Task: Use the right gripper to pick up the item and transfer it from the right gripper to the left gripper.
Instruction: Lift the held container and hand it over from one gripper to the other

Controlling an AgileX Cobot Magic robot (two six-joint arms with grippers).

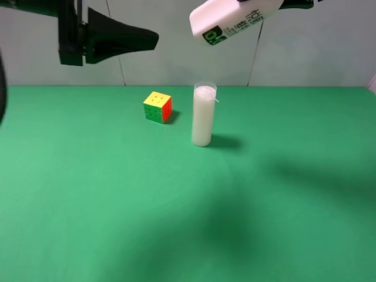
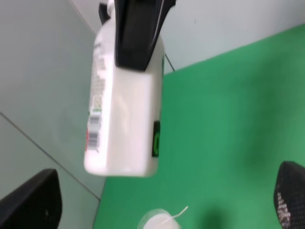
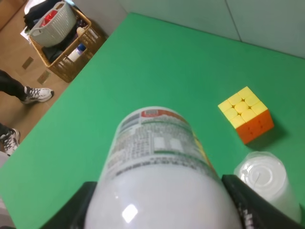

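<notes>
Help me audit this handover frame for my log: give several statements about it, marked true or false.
1. The bottle is held off the table. True.
2. The left gripper already grips the bottle. False: it is open and apart from it; the right gripper holds it.
3. In the high view the puzzle cube sits left of the candle. True.
4. The candle lies on its side. False: it stands upright.

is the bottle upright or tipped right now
Tipped: the bottle is held in the air lying nearly on its side, slanted, above the upright candle.
</notes>
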